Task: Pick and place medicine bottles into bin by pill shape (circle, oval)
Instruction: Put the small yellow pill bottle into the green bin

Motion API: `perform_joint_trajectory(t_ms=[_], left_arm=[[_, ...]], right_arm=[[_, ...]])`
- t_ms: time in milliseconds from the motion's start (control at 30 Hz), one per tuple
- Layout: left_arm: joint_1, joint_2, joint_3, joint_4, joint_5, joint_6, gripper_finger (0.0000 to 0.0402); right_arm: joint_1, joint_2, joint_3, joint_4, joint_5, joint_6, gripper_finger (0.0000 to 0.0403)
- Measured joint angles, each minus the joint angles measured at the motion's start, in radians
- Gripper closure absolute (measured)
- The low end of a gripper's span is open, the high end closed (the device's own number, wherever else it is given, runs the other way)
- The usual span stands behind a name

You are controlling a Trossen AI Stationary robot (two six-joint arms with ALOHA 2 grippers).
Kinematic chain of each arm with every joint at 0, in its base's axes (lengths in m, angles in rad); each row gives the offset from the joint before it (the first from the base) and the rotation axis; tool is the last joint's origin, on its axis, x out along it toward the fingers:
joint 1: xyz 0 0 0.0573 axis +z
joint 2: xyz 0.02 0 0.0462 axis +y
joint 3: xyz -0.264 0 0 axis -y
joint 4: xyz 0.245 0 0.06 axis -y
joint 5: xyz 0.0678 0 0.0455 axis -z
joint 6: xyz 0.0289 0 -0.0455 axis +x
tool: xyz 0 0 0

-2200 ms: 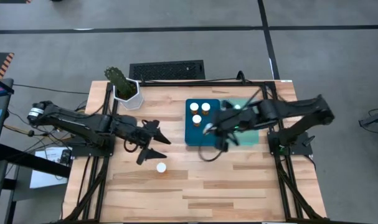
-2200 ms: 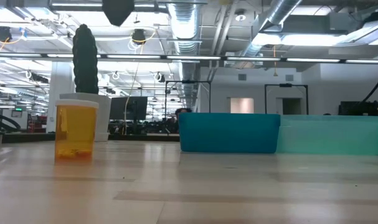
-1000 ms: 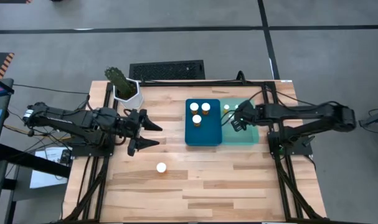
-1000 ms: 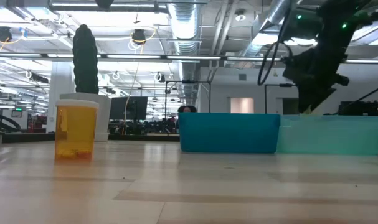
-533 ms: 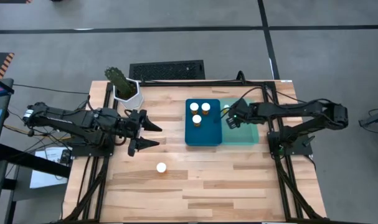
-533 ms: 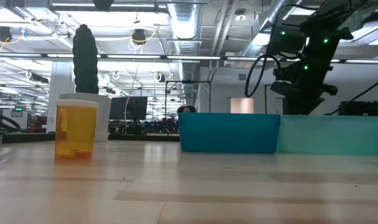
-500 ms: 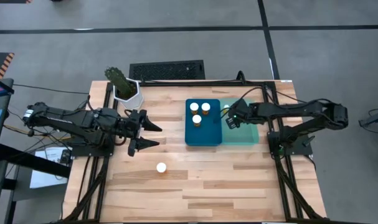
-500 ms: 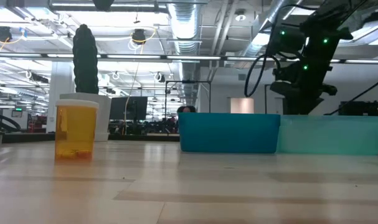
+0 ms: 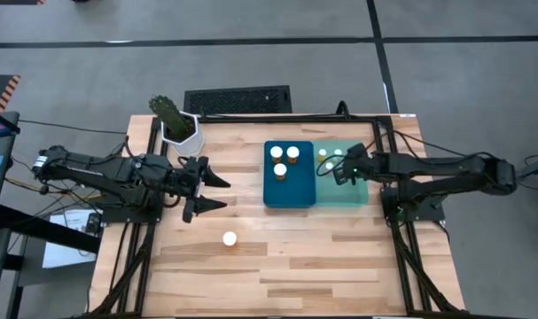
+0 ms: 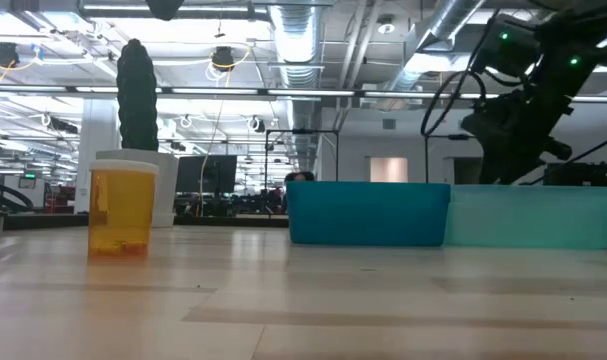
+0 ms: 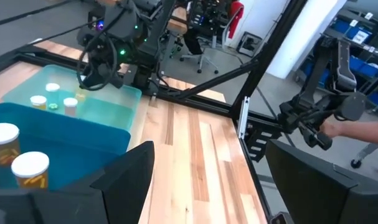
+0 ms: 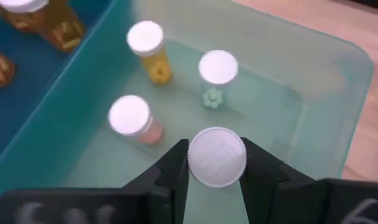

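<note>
One amber bottle with a white cap [image 9: 230, 238] stands alone on its base on the near left of the table; it also shows in the low view [image 10: 122, 210]. Three bottles [image 9: 283, 158] stand in the dark teal bin [image 9: 289, 195]. Three more [image 12: 145, 38] stand in the light teal bin [image 9: 357, 193]. My right gripper [image 9: 344, 168] is over the light bin, shut on a further white-capped bottle [image 12: 217, 157]. My left gripper [image 9: 217, 190] hangs open and empty over the table's left part, away from the bottles. My right gripper pinches the bottle's round white cap [image 12: 217, 177] between its two fingers, one on each side of the rim. The fingers come from above, pointing down into the light bin. The bottle stands upright under them; the cap hides whether its base touches the bin floor.
A potted cactus [image 9: 173, 120] stands at the far left corner and a black keyboard [image 9: 237, 99] lies beyond the far edge. The two bins stand side by side right of the middle. Bare wood lies along the near half of the table.
My right gripper has gone a little toward the table's left over the light bin, then back toward the table's right, while its arm stretched out lower. My left gripper has shifted a little and stayed open.
</note>
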Motion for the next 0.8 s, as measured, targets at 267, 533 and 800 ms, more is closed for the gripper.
perform_joint_trajectory(t_ms=[267, 533, 800], left_arm=[[0.0, 0.0, 0.0, 0.001, -0.023, 0.0, 0.0102], [0.0, 0.0, 0.0, 0.001, -0.027, 0.0, 0.0102], [0.0, 0.0, 0.0, 0.0, -0.027, -0.001, 0.0102]], right_arm=[[-0.03, 0.074, -0.003, 0.015, -0.026, -0.054, 0.0275], [-0.029, 0.173, -0.001, 0.047, -0.03, -0.055, 0.027], [-0.028, 0.21, 0.017, 0.051, -0.025, -0.06, 0.0271]])
